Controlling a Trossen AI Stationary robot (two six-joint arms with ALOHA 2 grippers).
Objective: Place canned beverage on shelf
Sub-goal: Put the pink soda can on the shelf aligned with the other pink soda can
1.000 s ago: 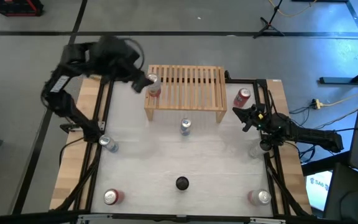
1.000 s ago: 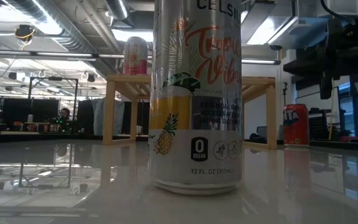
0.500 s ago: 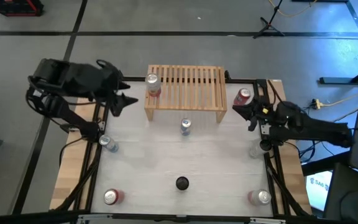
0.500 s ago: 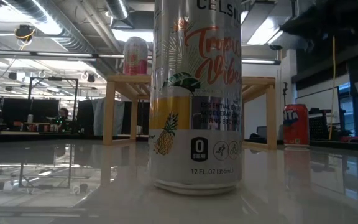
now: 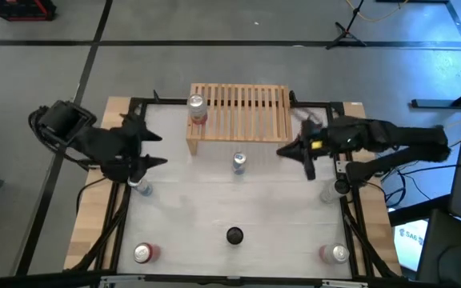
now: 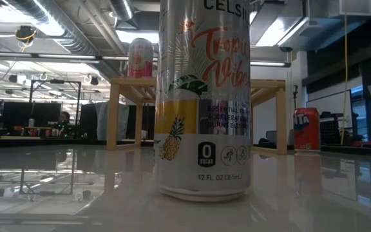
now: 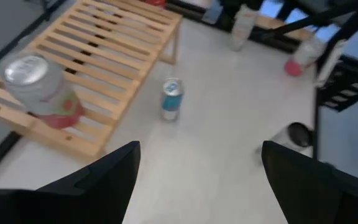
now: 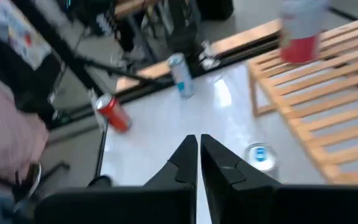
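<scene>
White glossy table (image 5: 214, 216) on wood frame, grey floor around. Shelf (image 5: 238, 118) at table's 12 o'clock, slatted top. Pink-and-silver can (image 5: 196, 108) upright on shelf's left end. Blue can (image 5: 238, 163) stands on table just in front of shelf. Left gripper (image 5: 146, 148) at 9 o'clock of shelf, fingers spread wide, empty. Right gripper (image 5: 298, 152) at 3 o'clock of blue can, fingers (image 8: 185, 163) pressed together, holding nothing. Other cans near table's corners; pale can (image 5: 234, 235) with black top at 6 o'clock.
</scene>
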